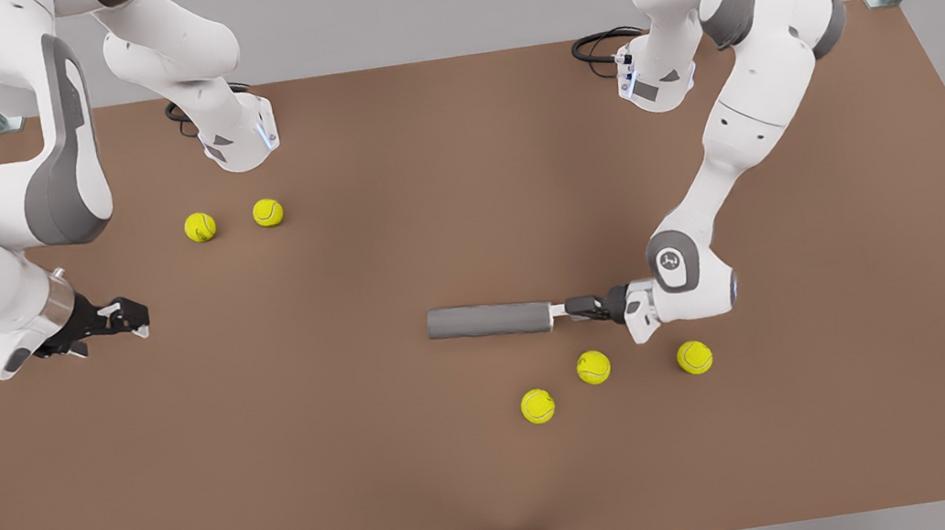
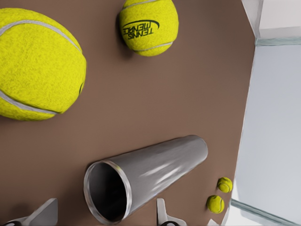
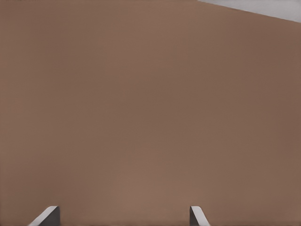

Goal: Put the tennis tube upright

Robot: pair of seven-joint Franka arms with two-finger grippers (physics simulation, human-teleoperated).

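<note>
Slim grey metallic-looking tennis tube point(image 1: 488, 319): lies flat on its side on the brown table point(image 1: 484, 476), right of centre in the front view, long axis running left to right; in the left wrist view its hollow, lighter-rimmed mouth point(image 2: 107, 191) faces the camera. Left gripper point(image 1: 560, 310): on the arm at the front view's right, level with the table, at the tube's right end; its two light fingertips point(image 2: 162, 212) stand apart on either side of the open mouth, and contact with the rim cannot be made out. Right gripper point(image 1: 136, 318): on the arm at the front view's left, well apart from the tube, waiting over bare table with fingers spread wide and nothing between them. Three yellow tennis balls point(image 1: 593, 367) lie just in front of the tube and the left gripper. Two more yellow balls point(image 1: 200, 226) lie near the far arm base on the front view's left.
</note>
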